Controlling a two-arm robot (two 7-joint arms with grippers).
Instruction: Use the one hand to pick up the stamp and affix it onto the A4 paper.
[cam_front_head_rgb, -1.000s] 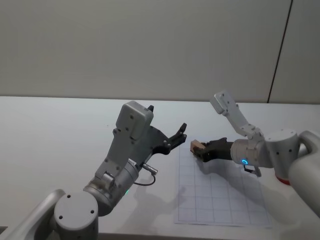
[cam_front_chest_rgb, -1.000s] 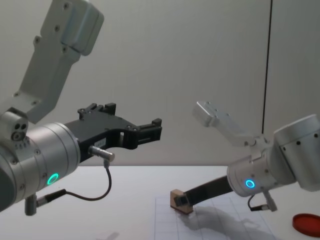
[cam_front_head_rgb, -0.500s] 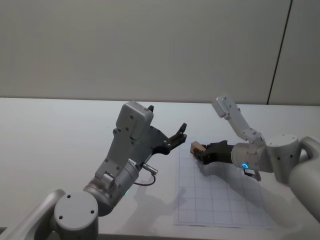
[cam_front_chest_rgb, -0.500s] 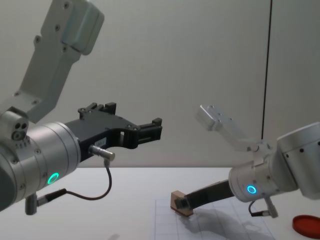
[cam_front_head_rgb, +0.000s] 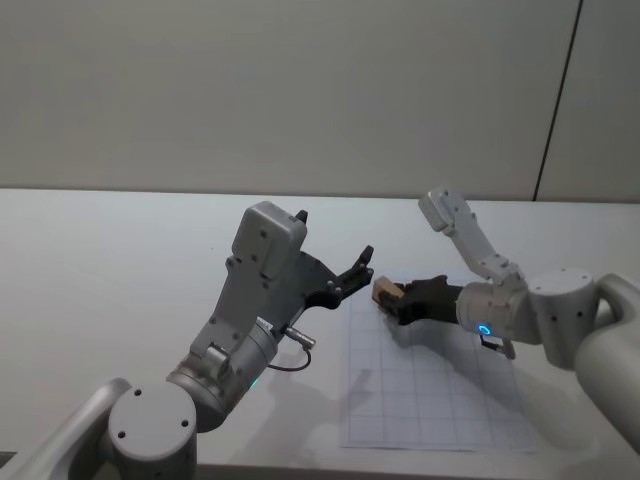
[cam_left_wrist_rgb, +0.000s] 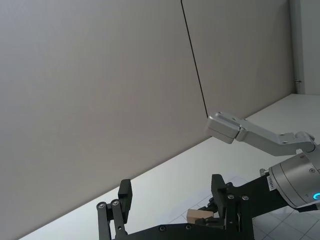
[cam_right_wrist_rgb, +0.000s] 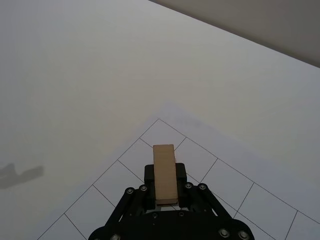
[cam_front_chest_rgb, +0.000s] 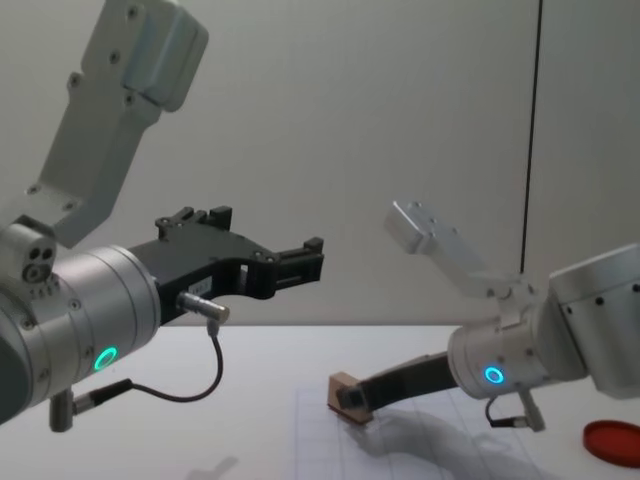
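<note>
The stamp (cam_front_head_rgb: 384, 291), judged light and rigid, is clamped by its sides in the right tool (cam_front_head_rgb: 396, 299) at the A4 paper's (cam_front_head_rgb: 440, 390) upper-left corner; the left tool (cam_front_head_rgb: 355, 272) is parked centre-left, spread apart.

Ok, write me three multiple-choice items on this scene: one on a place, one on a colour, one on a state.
1. Where is the stamp?
A. In the right gripper, at a corner of the A4 paper
B. Lying on the bare table beside the left arm
C. On a red disc

2. What colour does the ring on the right wrist glow?
A. Green
B. Blue
C. Red

3. How is the left gripper?
A. Shut on the stamp
B. Open, holding nothing
C. Shut on the paper

Answers:
1 A, the right wrist view shows the block between the fingers over the grid's corner.
2 B, the chest view shows it blue.
3 B, its fingers stand apart in the air.
</note>
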